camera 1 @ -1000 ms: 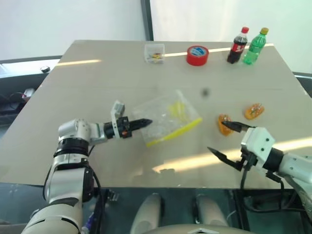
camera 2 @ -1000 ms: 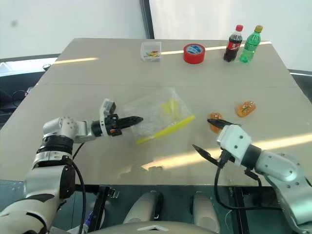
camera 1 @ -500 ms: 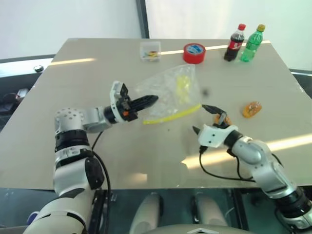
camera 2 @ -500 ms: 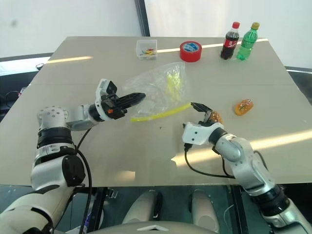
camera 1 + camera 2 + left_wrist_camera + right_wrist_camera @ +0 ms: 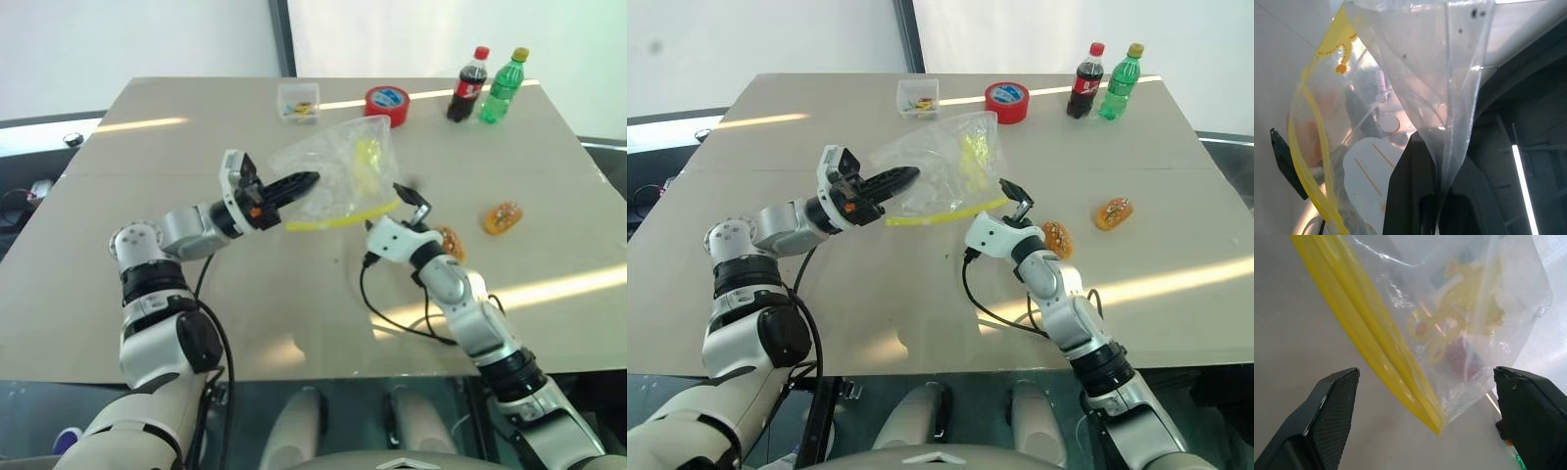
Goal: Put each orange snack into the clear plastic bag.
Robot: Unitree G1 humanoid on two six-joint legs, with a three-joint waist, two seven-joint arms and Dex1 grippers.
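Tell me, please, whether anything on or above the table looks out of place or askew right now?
Nothing is spilled or damaged. The clear plastic bag hangs tilted above the table, pinched shut in the left gripper; the open right gripper sits by its yellow edge. Both orange snacks lie outside it.

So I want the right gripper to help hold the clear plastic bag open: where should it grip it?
Probably the yellow strip along the clear plastic bag, near its free corner. The left gripper is shut on the far clear edge, so the bag hangs above the table with that strip lowest. The right gripper, open, faces that corner; come from the robot's right, one finger each side of the film.
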